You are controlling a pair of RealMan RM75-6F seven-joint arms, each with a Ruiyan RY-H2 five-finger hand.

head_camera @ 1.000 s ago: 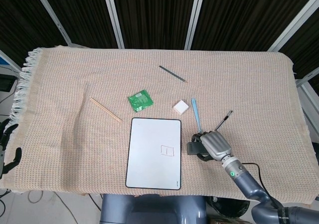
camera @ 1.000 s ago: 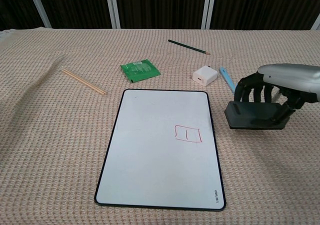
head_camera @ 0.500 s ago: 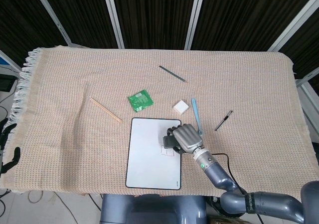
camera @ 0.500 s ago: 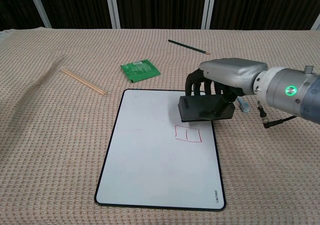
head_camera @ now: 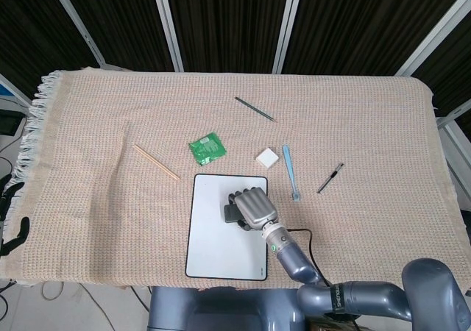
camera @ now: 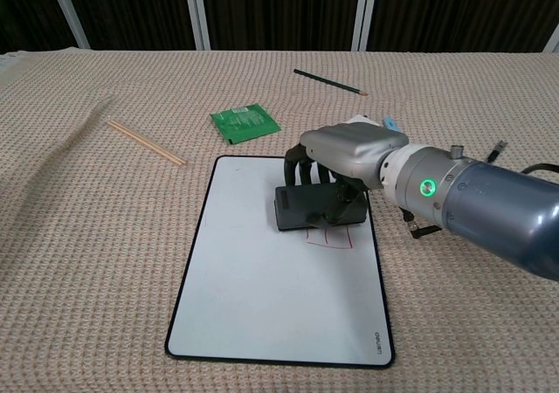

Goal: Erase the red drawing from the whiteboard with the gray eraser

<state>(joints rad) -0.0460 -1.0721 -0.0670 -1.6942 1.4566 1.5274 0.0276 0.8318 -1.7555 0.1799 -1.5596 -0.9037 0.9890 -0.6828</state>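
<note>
Left hand (head_camera: 13,232): dark fingers at the far left edge of the head view, off the cloth; whether spread or clenched cannot be told
Chopsticks (camera: 146,141): thin pale wooden pair, well left of the right hand's fingers
Green packet (camera: 244,121): glossy, crinkled, beyond the fingers
Whiteboard (camera: 253,288): smooth white rectangle, dark rounded rim, flat on the woven beige cloth (camera: 79,262)
Gray eraser (camera: 307,208): dark flat block beneath the fingertips; now over the board's upper right, where a second ago it was off the right rim
Red drawing (camera: 330,237): small box outline, upper part hidden beneath the eraser
Right hand (camera: 345,159): silver shell, black fingers (camera: 300,171) clasping the eraser; shifted leftward since earlier
Pencil (camera: 330,82): slim, dark, far beyond the fingers
</note>
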